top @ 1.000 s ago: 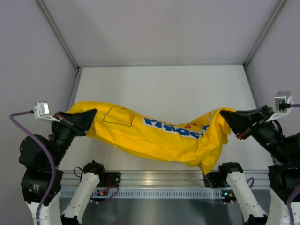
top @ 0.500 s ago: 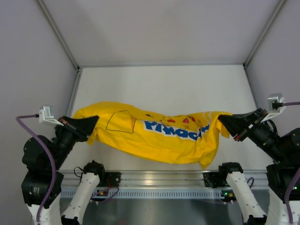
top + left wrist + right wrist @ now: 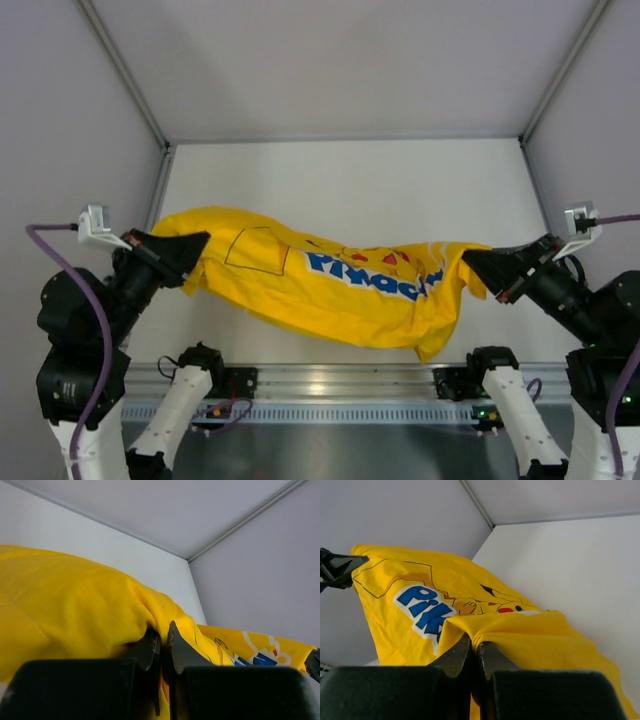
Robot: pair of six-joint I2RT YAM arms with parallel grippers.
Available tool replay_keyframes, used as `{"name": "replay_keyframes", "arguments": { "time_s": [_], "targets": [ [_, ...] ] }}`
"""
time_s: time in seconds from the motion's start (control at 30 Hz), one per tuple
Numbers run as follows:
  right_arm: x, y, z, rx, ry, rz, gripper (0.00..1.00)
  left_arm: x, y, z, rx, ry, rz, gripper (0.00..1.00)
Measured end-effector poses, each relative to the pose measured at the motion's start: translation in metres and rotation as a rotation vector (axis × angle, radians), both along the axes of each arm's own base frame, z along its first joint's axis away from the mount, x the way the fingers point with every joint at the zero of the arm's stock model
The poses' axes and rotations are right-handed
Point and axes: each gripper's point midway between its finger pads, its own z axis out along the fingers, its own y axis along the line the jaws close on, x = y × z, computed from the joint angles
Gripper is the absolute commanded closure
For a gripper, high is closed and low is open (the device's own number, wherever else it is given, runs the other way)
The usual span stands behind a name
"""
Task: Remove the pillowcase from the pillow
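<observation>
The bright yellow pillowcase [image 3: 320, 285], with Pikachu art and blue "Pikachu" lettering, hangs stretched between both grippers above the table. It sags in the middle and looks bulky, but the cream pillow is hidden or out of view. My left gripper [image 3: 195, 252] is shut on the case's left end; in the left wrist view [image 3: 162, 630] its jaws pinch a fold of yellow cloth [image 3: 75, 595]. My right gripper [image 3: 470, 262] is shut on the right end; in the right wrist view [image 3: 474, 641] a fold of the case [image 3: 520, 630] is clamped between its jaws.
The white table [image 3: 360, 180] lies under and beyond the case, with grey walls at the back and on both sides. A metal rail [image 3: 330, 385] with the arm bases runs along the near edge.
Both grippers have kept their hold. The case was lowered a little at its right end over the last second, and its lower right corner hangs a little lower than half a second ago.
</observation>
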Motion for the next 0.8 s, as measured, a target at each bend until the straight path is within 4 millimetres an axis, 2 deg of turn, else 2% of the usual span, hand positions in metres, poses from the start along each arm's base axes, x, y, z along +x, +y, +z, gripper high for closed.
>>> {"name": "replay_keyframes", "arguments": {
  "time_s": [0.17, 0.23, 0.33, 0.4, 0.43, 0.47, 0.5, 0.53, 0.57, 0.6, 0.63, 0.67, 0.7, 0.73, 0.77, 0.8],
  "targets": [
    [-0.027, 0.001, 0.041, 0.035, -0.100, 0.006, 1.00, -0.037, -0.006, 0.013, -0.054, -0.079, -0.051, 1.00],
    [-0.037, 0.002, 0.056, 0.060, -0.131, 0.012, 1.00, -0.046, -0.006, 0.018, -0.079, -0.090, -0.053, 1.00],
    [-0.036, 0.004, 0.069, 0.097, -0.124, 0.018, 1.00, -0.038, -0.005, 0.018, -0.097, -0.060, -0.040, 1.00],
    [-0.015, 0.005, 0.073, 0.115, -0.079, 0.017, 1.00, -0.012, -0.006, 0.014, -0.093, 0.012, -0.025, 1.00],
    [0.004, 0.006, 0.073, 0.121, -0.040, 0.017, 1.00, 0.008, -0.007, 0.011, -0.083, 0.064, -0.016, 1.00],
    [0.030, 0.006, 0.072, 0.125, 0.013, 0.014, 0.82, 0.037, -0.009, 0.005, -0.065, 0.127, -0.004, 1.00],
    [0.060, 0.007, 0.070, 0.128, 0.067, 0.012, 0.61, 0.069, -0.009, -0.005, -0.044, 0.194, 0.013, 0.98],
    [0.095, 0.008, 0.064, 0.129, 0.130, 0.003, 0.41, 0.102, -0.010, -0.017, -0.020, 0.265, 0.030, 0.84],
    [0.135, 0.006, 0.053, 0.121, 0.186, -0.016, 0.01, 0.130, -0.010, -0.028, 0.004, 0.318, 0.042, 0.62],
    [0.172, 0.002, 0.041, 0.109, 0.237, -0.040, 0.00, 0.163, -0.010, -0.040, 0.035, 0.366, 0.057, 0.12],
    [0.213, -0.002, 0.022, 0.084, 0.290, -0.057, 0.01, 0.197, -0.010, -0.052, 0.053, 0.393, 0.075, 0.01],
    [0.250, -0.008, -0.003, 0.071, 0.352, -0.073, 0.00, 0.228, -0.008, -0.071, 0.078, 0.429, 0.097, 0.01],
    [0.280, -0.012, -0.034, 0.059, 0.421, -0.085, 0.00, 0.249, -0.006, -0.091, 0.101, 0.474, 0.117, 0.01],
    [0.298, -0.018, -0.061, 0.048, 0.484, -0.104, 0.01, 0.262, -0.002, -0.112, 0.130, 0.518, 0.140, 0.01],
    [0.311, -0.024, -0.097, 0.026, 0.558, -0.124, 0.00, 0.268, 0.001, -0.127, 0.159, 0.554, 0.155, 0.01],
    [0.312, -0.027, -0.121, 0.009, 0.614, -0.137, 0.01, 0.269, 0.006, -0.136, 0.186, 0.572, 0.172, 0.01]
  ]
}}
